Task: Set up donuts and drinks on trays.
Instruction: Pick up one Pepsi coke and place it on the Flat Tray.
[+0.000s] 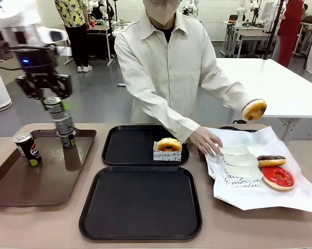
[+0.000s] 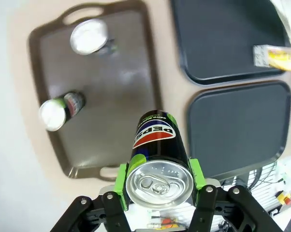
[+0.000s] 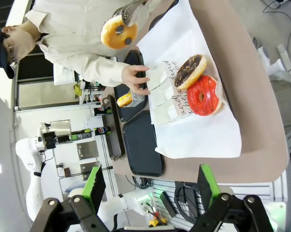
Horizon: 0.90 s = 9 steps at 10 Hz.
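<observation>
Three cans show at the left of the front view: one (image 1: pixel 58 116) hangs over the brown tray (image 1: pixel 21 181), pinched near its top by the left gripper (image 1: pixel 48 96); two stand on that tray, one (image 1: pixel 29 149) at far left, one (image 1: pixel 68 140) just below the held can. Mid-frame lie two black trays, the far tray (image 1: pixel 125 148) bearing a sleeved donut (image 1: pixel 168 145), the near tray (image 1: pixel 140 207) just before it. At right a person (image 1: pixel 166 67) holds up a plain donut (image 1: pixel 254 109); a chocolate donut (image 1: pixel 271 160) and a red donut (image 1: pixel 278 177) rest on paper (image 1: pixel 280 199). Low in its wrist view, the right gripper (image 3: pixel 151 186) stands spread.
</observation>
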Available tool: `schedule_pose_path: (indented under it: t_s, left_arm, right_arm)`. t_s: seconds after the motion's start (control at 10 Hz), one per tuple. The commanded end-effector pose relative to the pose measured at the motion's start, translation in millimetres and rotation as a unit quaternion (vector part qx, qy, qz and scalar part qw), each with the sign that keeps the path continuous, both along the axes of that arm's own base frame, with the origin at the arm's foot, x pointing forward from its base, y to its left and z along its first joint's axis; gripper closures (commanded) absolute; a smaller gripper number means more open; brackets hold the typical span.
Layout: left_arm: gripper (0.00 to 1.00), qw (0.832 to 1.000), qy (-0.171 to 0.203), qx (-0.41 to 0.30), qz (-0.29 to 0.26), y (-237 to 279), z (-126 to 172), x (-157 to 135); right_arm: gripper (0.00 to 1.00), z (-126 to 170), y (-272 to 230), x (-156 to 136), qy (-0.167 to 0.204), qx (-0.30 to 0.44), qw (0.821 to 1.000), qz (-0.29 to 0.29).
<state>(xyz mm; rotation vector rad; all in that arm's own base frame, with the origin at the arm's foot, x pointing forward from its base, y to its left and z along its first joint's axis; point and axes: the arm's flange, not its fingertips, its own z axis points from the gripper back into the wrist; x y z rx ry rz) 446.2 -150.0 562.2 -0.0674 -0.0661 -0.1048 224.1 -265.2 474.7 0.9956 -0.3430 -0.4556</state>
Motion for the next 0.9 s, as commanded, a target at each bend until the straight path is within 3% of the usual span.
schedule_pose_path:
  t_s: [0.0,0.5,0.6,0.7,0.8]
  left_arm:
    - [0.41,1.000,-0.014,0.000,-0.016,-39.6,-5.2,15.2]
    - [0.41,0.995,-0.002,-0.039,-0.087,-118.8,-50.1,25.3]
    - [0.41,0.995,0.012,-0.022,-0.098,-106.9,-43.7,17.6]
    - [0.41,0.990,0.070,-0.012,-0.122,-70.3,-22.4,-8.0]
    - [0.41,0.982,0.083,-0.024,-0.171,-30.5,-4.0,-45.9]
  right_arm:
    - [0.00,-1.5,-0.2,1.3,-0.007,0.004,1.000,0.003]
    - [0.00,-1.5,-0.2,1.3,-0.007,0.004,1.000,0.003]
    - [0.00,-1.5,-0.2,1.3,-0.007,0.004,1.000,0.003]
    - [0.00,-1.5,-0.2,1.3,-0.007,0.004,1.000,0.003]
    - [0.00,-1.5,-0.2,1.3,-0.007,0.004,1.000,0.003]
